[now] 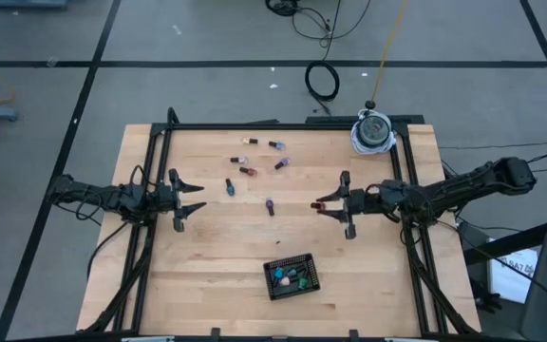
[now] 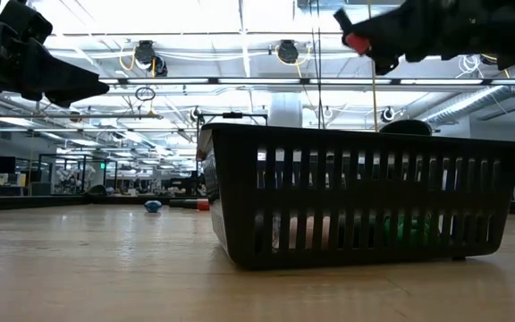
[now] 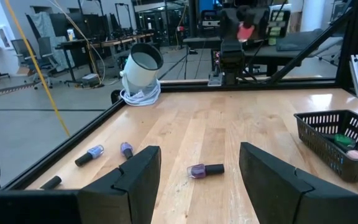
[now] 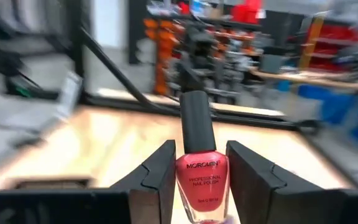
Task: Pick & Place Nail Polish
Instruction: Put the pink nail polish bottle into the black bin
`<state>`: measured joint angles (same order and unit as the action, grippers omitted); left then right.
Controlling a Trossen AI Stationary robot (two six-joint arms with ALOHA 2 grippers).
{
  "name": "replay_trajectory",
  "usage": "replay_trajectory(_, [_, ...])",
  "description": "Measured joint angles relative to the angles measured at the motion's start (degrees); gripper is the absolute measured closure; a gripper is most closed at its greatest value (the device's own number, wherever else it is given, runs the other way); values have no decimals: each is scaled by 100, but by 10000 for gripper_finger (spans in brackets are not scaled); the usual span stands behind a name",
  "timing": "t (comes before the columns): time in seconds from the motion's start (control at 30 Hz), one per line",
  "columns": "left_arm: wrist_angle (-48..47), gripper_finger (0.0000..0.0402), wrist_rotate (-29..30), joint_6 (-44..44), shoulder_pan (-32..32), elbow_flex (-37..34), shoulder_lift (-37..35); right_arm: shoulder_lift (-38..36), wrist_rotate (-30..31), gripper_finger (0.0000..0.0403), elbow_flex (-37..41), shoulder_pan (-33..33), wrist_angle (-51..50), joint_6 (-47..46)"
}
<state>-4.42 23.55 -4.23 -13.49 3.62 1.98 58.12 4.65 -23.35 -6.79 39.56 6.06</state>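
The wooden table point(image 1: 216, 247) carries a black basket point(image 1: 292, 275) near its front edge, with green, pink and blue bottles inside. The left gripper point(image 1: 194, 199) hovers at the left side, its jaws apart and empty. The right gripper point(image 1: 323, 204) hangs at the right side, clenched on a red bottle point(image 4: 199, 186) with a black cap; its label reads "MOROVAN PROFESSIONAL NAIL POLISH". Loose bottles lie between the arms toward the table's back: a purple one point(image 3: 204, 170) near the middle, a blue one point(image 1: 229, 186), and others point(image 1: 247, 172) beyond.
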Motion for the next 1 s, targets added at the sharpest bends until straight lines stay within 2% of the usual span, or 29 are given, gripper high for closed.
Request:
replay_trajectory(0.33, [-1, 188, 0, 0, 2, 0, 0, 102, 2909, 294, -2, -534, -864, 2442])
replay_trajectory(0.5, [1, 188, 0, 0, 2, 0, 0, 483, 3867, 294, -2, -827, -764, 3522])
replay_trajectory(0.67, [1, 188, 0, 0, 2, 0, 0, 852, 4362, 292, -2, -913, -88, 4125])
replay_trajectory(1.0, [-1, 188, 0, 0, 1, 0, 0, 1019, 4353, 295, -2, -823, 225, 4261])
